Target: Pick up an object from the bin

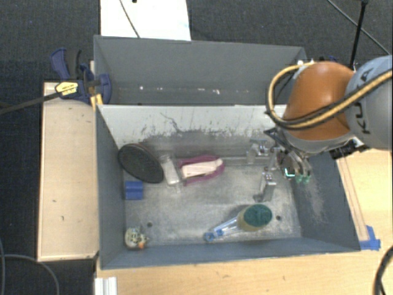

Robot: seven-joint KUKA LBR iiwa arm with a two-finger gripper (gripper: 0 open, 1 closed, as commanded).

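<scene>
My gripper hangs low over the right part of the bin floor, under the orange dome. Nothing shows in its grasp. Just below it lies a round green brush with a clear blue handle, the handle pointing down-left toward the front wall. To the left of the gripper, a pink and white bottle-like thing lies on its side near the middle of the bin.
A black round disc leans at the left, with a small blue block beneath it. A small pale toy figure sits in the front left corner. The arm enters over the right rim.
</scene>
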